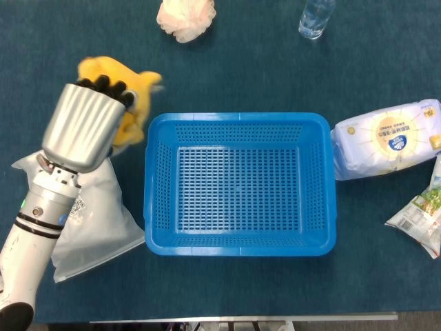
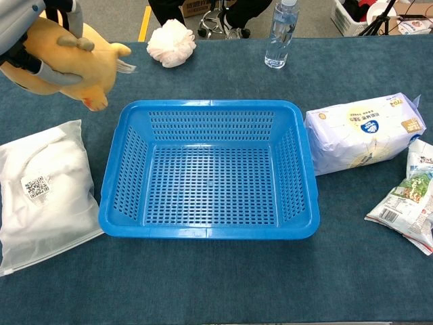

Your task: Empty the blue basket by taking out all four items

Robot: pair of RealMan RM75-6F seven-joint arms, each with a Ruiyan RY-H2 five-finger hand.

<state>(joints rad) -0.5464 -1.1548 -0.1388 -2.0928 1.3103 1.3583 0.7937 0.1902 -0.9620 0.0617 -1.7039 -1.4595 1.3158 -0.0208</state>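
The blue basket [image 1: 158,179] [image 2: 128,162] stands mid-table with nothing inside it. My left hand [image 1: 83,127] [image 2: 27,13] holds a yellow plush toy [image 1: 134,86] [image 2: 71,64] in the air beyond the basket's far left corner, its fingers wrapped around the toy's body. A white bagged item [image 1: 93,214] [image 2: 44,193] lies left of the basket, partly under my left arm in the head view. To the right of the basket lie a white tissue pack [image 1: 389,138] [image 2: 362,132] and a snack packet [image 1: 420,214] [image 2: 402,206]. My right hand shows in neither view.
A pale bath pouf [image 1: 186,17] [image 2: 171,42] and a clear water bottle [image 1: 315,17] [image 2: 280,32] stand at the far side of the blue cloth. A chair base and a person's legs show beyond the table in the chest view.
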